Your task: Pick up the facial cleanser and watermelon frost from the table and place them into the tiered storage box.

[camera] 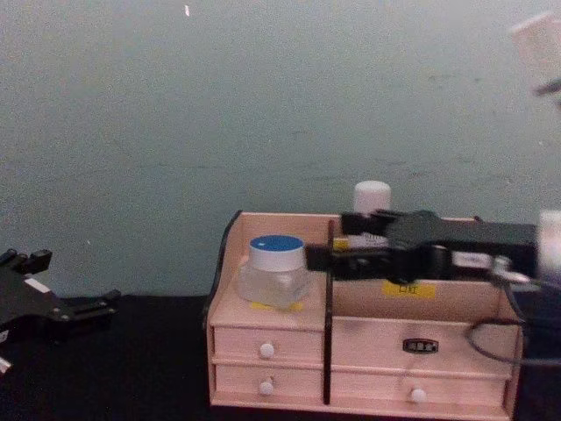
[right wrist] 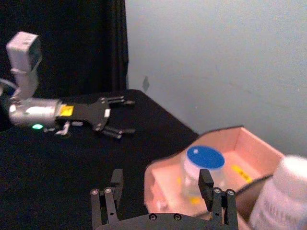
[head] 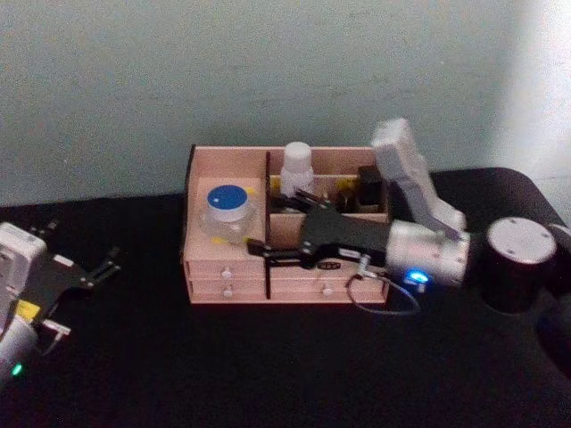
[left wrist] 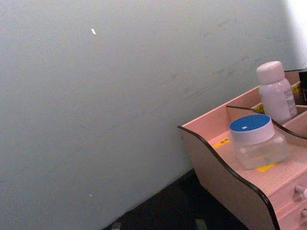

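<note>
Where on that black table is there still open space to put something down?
The black table is bare in front of the tiered storage box, between the left gripper and the right arm. The box is crowded: a blue-lidded jar takes the left compartment, a white bottle stands behind the divider, and the open right gripper hovers over its front.

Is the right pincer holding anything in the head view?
No. The right pincer is open over the tiered storage box, its fingers bare, with the blue-lidded jar standing free in the left compartment.
</note>
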Tool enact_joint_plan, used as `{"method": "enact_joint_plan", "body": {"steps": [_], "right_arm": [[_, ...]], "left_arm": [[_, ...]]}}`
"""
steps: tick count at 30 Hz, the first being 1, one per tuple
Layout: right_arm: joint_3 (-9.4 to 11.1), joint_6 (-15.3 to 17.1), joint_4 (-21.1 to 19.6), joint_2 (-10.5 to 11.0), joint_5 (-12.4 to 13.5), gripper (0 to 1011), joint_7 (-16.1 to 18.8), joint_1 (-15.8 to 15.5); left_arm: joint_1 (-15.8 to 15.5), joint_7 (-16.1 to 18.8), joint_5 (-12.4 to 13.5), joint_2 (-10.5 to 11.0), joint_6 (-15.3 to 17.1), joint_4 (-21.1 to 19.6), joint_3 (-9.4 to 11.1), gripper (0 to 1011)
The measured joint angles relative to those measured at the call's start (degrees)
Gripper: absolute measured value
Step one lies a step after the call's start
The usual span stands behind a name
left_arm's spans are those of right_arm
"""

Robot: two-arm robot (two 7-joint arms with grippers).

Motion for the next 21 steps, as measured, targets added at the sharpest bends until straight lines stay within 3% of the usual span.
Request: {"method": "enact_joint_plan", "body": {"steps": [6,10,13,14,17,21], "right_arm": [[1.81,1.00,-6.16,5.76,2.08,1002,-0.88,-5.26],[4.09,1.78,-8.73,9.24,2.99,1003,-5.07,-8.63],[6.38,1.83,-9.78,10.53,3.43,1003,-9.31,-10.63],[6.38,1.83,-9.78,10.53,3.43,1003,-9.31,-10.63],[9.16,1.47,-10.44,10.92,3.39,1002,-14.53,-12.41],[13.61,0.92,-10.59,9.81,1.72,1003,-24.30,-14.34]], "left_arm": [[0.00,0.00,0.00,0.00,0.00,0.00,0.00,1001],[0.00,0.00,0.00,0.00,0.00,0.00,0.00,1001],[0.00,0.00,0.00,0.00,0.00,0.00,0.00,1001],[0.00,0.00,0.00,0.00,0.00,0.00,0.00,1001],[0.00,0.00,0.00,0.00,0.00,0.00,0.00,1001],[0.00,0.00,0.00,0.00,0.00,0.00,0.00,1001]]}}
